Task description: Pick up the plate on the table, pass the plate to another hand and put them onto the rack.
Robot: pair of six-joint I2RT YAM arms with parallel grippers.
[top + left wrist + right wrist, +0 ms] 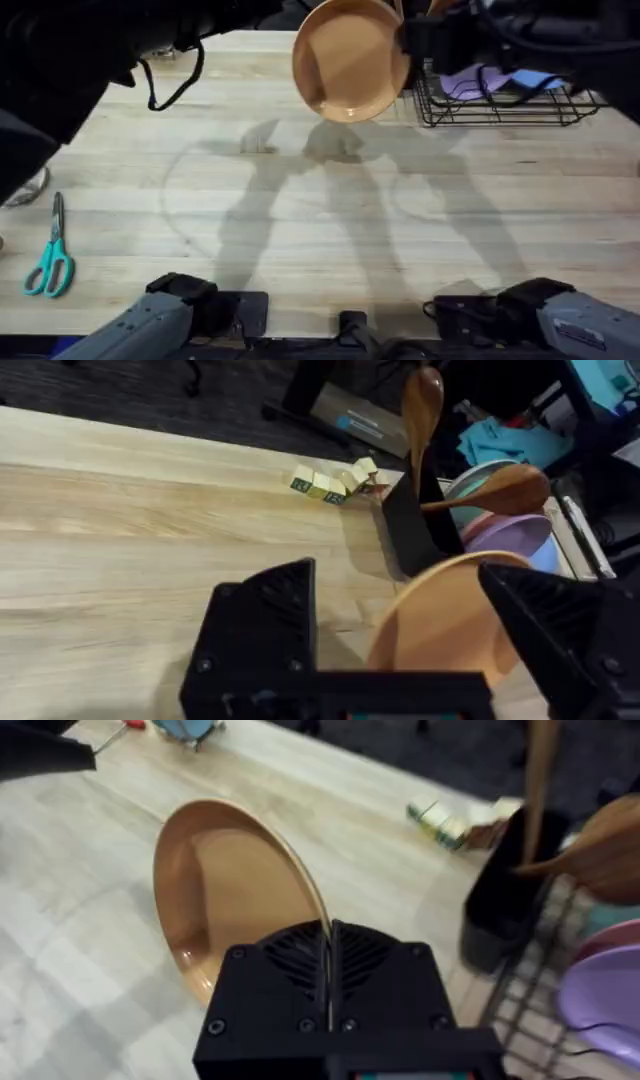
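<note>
The orange-tan plate (pixel 350 60) hangs tilted on edge above the far side of the table (pixel 300 220), just left of the black wire rack (pixel 500 105). My right gripper (pixel 405 40) holds it from the rack side. In the right wrist view the right gripper (pixel 328 935) is shut on the rim of the plate (pixel 230 890). My left arm shows large and dark at the upper left of the overhead view. In the left wrist view the left gripper (pixel 395 575) is open, and the plate (pixel 450 625) shows through the gap, beyond the fingers.
Teal scissors (pixel 50 265) lie near the table's left edge. A black holder (pixel 415 525) with wooden spoons stands at the rack's end, small wooden blocks (pixel 335 482) beside it. A lilac plate (pixel 510 535) sits in the rack. A black cable (pixel 170 90) dangles at back left.
</note>
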